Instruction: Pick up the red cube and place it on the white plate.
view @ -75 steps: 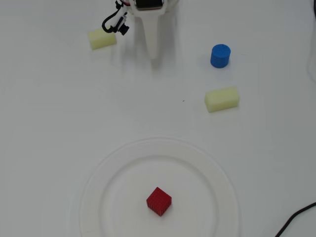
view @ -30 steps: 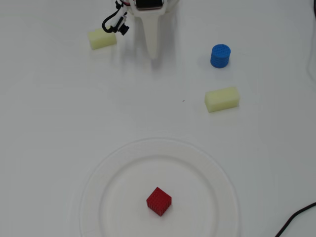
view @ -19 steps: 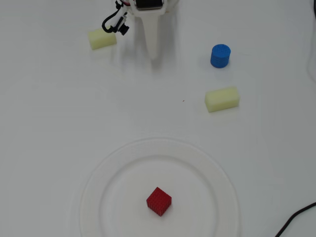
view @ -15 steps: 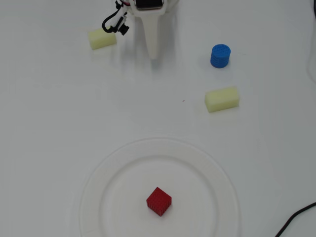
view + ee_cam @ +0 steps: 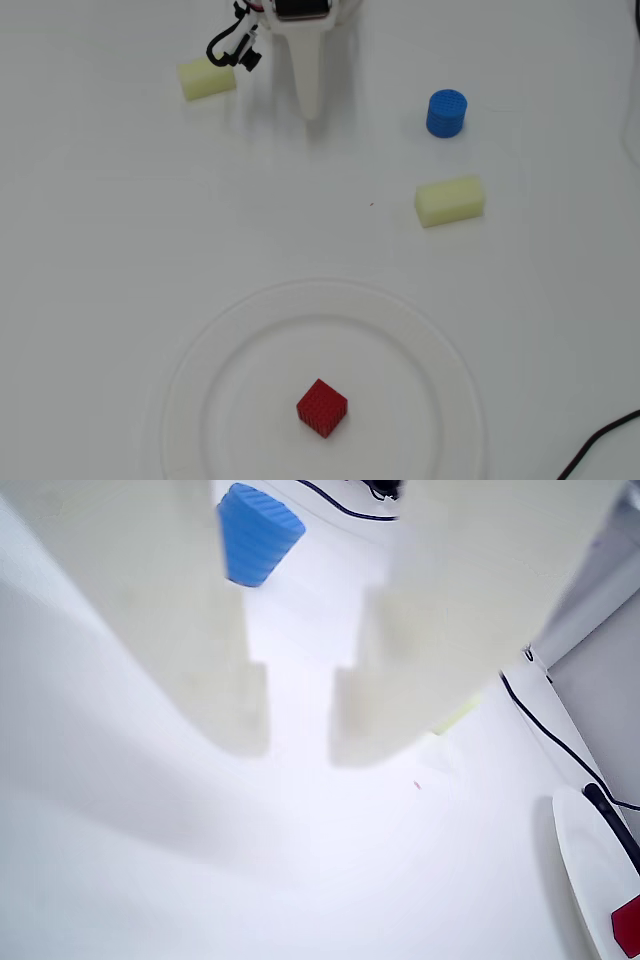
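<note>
White tabletop (image 5: pixel 120 250) carries one small ribbed red cube (image 5: pixel 322 407) sitting inside the large round white plate (image 5: pixel 440 350). Farther off lie two pale yellow rectangular blocks (image 5: pixel 450 200) (image 5: pixel 207 79) and one blue ribbed cylinder (image 5: pixel 446 113). Near the top edge, the white two-finger gripper (image 5: pixel 300 742) holds nothing, fingers slightly apart.

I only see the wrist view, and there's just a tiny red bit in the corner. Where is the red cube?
Observer: The overhead view shows the whole red cube sitting on the white plate, inside its rim.
Operator: Is anything next to it?
Observer: No. The left yellow block, the right yellow block and the blue cylinder all lie off the plate.
Operator: Where's my gripper?
Observer: The gripper is near the top edge, far from the plate.
</note>
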